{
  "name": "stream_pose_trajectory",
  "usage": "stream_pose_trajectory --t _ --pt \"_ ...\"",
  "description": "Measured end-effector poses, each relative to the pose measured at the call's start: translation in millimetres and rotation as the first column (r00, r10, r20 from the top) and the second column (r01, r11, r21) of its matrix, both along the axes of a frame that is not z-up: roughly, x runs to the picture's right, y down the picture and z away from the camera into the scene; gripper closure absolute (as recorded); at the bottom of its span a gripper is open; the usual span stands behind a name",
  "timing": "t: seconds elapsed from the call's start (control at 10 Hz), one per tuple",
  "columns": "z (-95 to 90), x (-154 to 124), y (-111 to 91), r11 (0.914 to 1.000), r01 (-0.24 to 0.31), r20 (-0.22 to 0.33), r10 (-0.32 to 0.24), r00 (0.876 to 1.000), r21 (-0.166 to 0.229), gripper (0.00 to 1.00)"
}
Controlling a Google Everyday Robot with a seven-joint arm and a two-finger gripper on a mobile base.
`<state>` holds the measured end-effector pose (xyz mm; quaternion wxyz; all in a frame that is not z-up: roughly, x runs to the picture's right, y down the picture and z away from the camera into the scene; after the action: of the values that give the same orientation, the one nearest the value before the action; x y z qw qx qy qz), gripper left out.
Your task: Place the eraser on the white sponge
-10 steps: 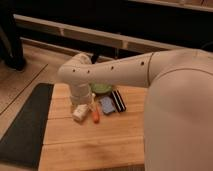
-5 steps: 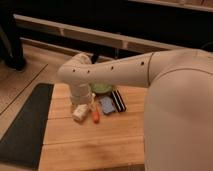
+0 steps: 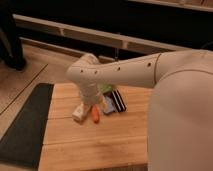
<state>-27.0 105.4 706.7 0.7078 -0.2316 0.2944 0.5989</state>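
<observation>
The eraser [image 3: 119,100], a small black block with thin white stripes, lies on the wooden table [image 3: 100,142] just right of the white sponge [image 3: 108,105], a pale bluish-white pad. The two touch or nearly touch. My arm reaches in from the right and bends down over these things. The gripper [image 3: 94,101] hangs at its lower end, just left of the sponge and above the orange stick, largely hidden by the wrist.
An orange carrot-like stick [image 3: 95,114] and a white bottle [image 3: 79,112] lie left of the sponge. A green object [image 3: 106,89] sits behind it. A dark mat [image 3: 27,125] lies on the floor to the table's left. My white body fills the right side.
</observation>
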Motion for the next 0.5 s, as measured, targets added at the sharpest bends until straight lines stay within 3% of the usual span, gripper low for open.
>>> stream_pose_trajectory --t 0.1,0.3,0.5 --pt "-6.4 35 -7 0.9978 0.065 0.001 -0.065 0.998 -0.016 0.35" --pt "-22.0 75 -33 0.9916 0.128 0.05 -0.129 0.99 0.016 0.35" --pt "-50.8 110 -76 0.9788 0.135 0.141 -0.157 0.977 0.154 0.35"
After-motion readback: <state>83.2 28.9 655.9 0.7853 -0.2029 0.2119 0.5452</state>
